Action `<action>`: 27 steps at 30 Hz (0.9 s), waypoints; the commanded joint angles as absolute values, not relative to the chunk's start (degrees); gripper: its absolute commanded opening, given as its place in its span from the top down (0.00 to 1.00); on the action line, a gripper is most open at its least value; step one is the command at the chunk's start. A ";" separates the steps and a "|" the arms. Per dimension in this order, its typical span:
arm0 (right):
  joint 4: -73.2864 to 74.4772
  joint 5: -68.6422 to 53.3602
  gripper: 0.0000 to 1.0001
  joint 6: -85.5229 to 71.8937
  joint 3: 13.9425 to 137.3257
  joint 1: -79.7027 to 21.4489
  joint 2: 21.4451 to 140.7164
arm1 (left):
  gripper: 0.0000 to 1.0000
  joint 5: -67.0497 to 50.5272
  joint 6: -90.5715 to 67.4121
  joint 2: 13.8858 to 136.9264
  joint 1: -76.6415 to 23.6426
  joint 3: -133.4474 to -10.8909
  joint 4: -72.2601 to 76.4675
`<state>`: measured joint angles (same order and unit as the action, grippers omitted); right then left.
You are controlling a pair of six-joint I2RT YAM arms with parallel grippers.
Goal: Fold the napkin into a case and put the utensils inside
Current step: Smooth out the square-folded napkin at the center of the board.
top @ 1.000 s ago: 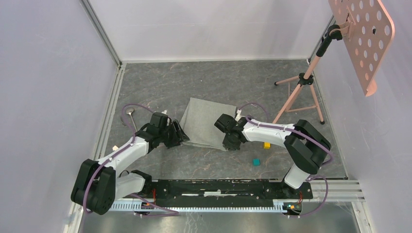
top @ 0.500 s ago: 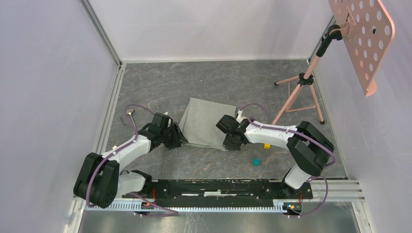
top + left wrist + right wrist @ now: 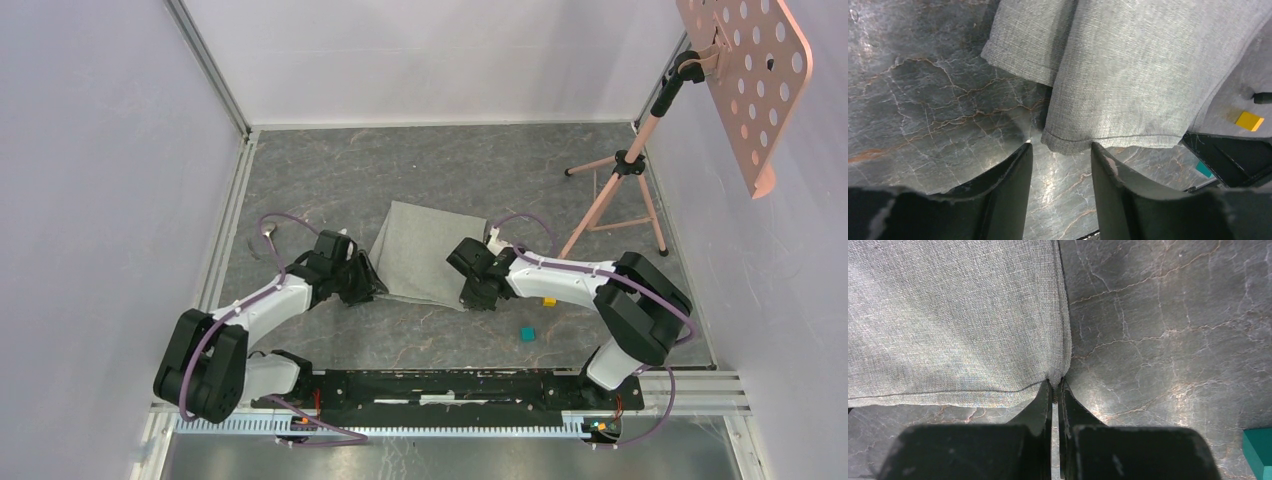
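Our right gripper [image 3: 1055,386] has just pinched shut on the near right corner of the soft grey-green cloth napkin [image 3: 948,315]. Our left gripper [image 3: 1060,150], narrowing, still straddles its near left corner, unclosed. We judge folding imminent. No case yet, nothing inside; the thin silver metal spoon [image 3: 268,230] lies by the grey marbled table's [image 3: 330,170] left edge.

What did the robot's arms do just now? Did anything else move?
The right gripper closed its fingers and pinched the near right corner of the napkin. The left gripper brought its fingers closer together around the near left corner, but they are still apart and not gripping. The napkin, the spoon, the yellow cube and the teal cube stayed where they were.
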<state>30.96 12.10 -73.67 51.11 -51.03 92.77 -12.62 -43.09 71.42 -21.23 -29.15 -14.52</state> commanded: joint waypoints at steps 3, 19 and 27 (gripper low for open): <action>31.71 11.71 1.00 -73.39 48.26 -51.66 93.37 | 0.30 -12.18 -42.54 64.61 -21.04 -30.15 -15.85; 27.96 9.52 1.00 -71.55 46.92 -51.68 93.52 | 0.73 -12.30 -41.36 74.75 -20.96 -32.12 -11.14; 16.10 11.79 1.00 -67.30 42.01 -51.65 83.46 | 0.89 -12.74 -39.88 73.71 -21.00 -40.88 -16.01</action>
